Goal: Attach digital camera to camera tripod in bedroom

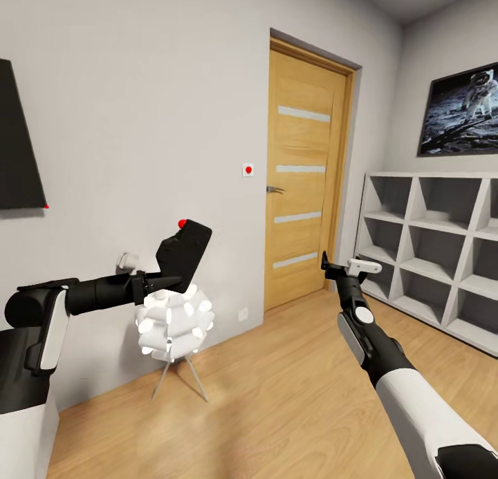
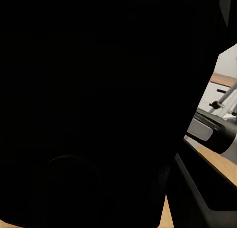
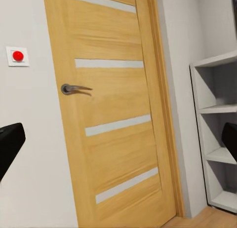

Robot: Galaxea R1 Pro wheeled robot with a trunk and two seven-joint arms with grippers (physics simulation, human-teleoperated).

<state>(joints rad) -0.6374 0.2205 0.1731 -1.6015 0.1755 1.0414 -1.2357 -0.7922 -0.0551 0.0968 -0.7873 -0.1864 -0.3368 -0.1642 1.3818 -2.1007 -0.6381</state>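
In the head view the digital camera, a black box with a red button on top, hangs tilted in the air at left of centre. My left gripper is shut on its lower edge. Its dark body blocks most of the left wrist view. Past it, thin silver rods with a black joint show; they may be the camera tripod's legs, but I cannot tell. My right gripper is raised before the door, open and holding nothing, its fingers wide apart.
An oak door with frosted strips is shut straight ahead, a red wall button beside it. White cube shelves line the right wall. A white tube lamp on thin legs stands below the camera. Light wood floor spreads ahead.
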